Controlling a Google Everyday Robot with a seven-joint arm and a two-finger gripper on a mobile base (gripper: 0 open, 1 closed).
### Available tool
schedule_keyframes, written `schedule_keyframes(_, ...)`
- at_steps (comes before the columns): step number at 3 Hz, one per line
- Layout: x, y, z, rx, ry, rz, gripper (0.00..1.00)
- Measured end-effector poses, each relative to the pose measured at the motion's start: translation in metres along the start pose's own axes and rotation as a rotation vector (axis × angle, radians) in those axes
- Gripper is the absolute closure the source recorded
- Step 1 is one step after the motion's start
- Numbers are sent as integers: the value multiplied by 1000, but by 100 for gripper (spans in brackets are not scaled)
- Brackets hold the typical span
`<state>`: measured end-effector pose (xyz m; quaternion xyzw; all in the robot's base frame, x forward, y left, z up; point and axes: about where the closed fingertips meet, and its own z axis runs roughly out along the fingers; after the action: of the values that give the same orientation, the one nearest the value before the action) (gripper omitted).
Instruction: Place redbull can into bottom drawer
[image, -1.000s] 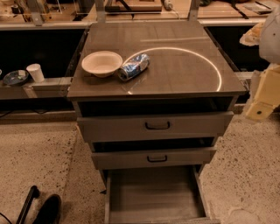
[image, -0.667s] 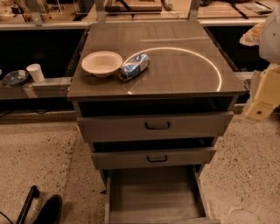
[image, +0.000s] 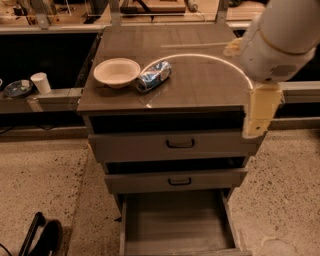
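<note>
1. The redbull can (image: 154, 76) lies on its side on the worktop (image: 200, 75), at about 9 o'clock from the middle and set back from the front edge.
2. A cream bowl (image: 116, 72) sits just beside the can, at the can's 9 o'clock. I cannot tell whether the two touch.
3. From the can round to 3 o'clock the worktop shows bare wood grain with a bright arc of light across it.
4. The pincer (image: 260, 112) hangs under the white arm (image: 280, 40) at the worktop's 4 o'clock corner, well apart from the can. It holds nothing that I can see, and I cannot tell whether it is open or closed.
5. The bottom drawer (image: 175, 225) is pulled far out at 6 o'clock, its grey floor and side walls in plain sight from above.
6. The top drawer (image: 145, 146) and the middle drawer (image: 215, 179) stand out a little, each with a black handle. Both overhang the back of the bottom drawer.
7. At 9 o'clock, off the cabinet, a paper cup (image: 41, 82) and a dark dish (image: 17, 88) stand on a low ledge.
8. A black object (image: 40, 240) lies on the speckled floor (image: 40, 180) at 8 o'clock, apart from the drawers.
</note>
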<state>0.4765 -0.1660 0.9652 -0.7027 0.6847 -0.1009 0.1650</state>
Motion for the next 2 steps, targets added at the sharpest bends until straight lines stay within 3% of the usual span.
schedule_keyframes(1, -38, -6, 35, 8, -36, -189, 0)
schedule_keyframes(2, -44, -8, 39, 14, -44, -230, 0)
